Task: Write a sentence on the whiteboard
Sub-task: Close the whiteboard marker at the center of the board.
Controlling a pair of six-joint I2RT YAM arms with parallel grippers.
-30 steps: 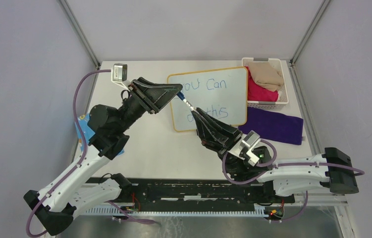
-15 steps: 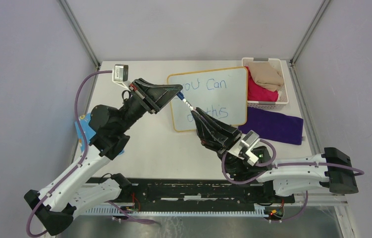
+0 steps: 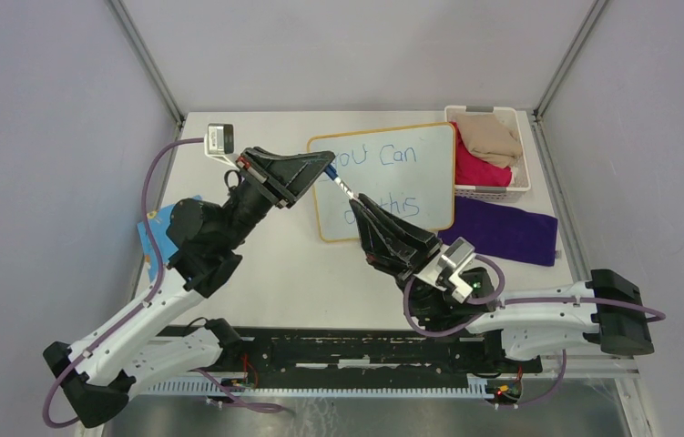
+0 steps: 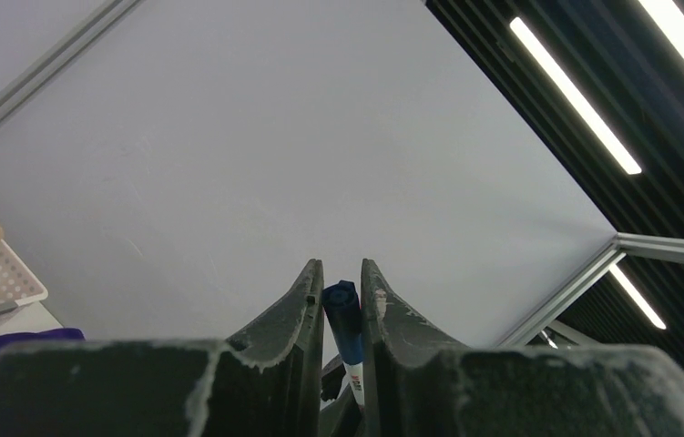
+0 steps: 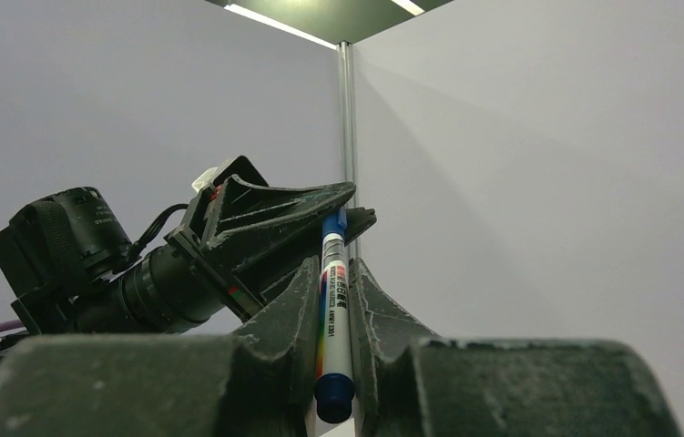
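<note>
From above, the 2 arms angle inward over the whiteboard's (image 3: 433,137) left edge. The left gripper (image 3: 327,171) and right gripper (image 3: 354,200) meet tip to tip, with a marker (image 3: 342,187) bridging them. The sentence (image 3: 383,157) sits on the board in 2 lines. Left wrist: the gripper is clenched on the marker's blue end. Right wrist: the gripper clamps its barrel.

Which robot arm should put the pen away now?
Probably the left. The right gripper is shut around the barrel of the marker, and the left gripper has just closed on its blue cap end. The sentence on the whiteboard already looks written.
</note>
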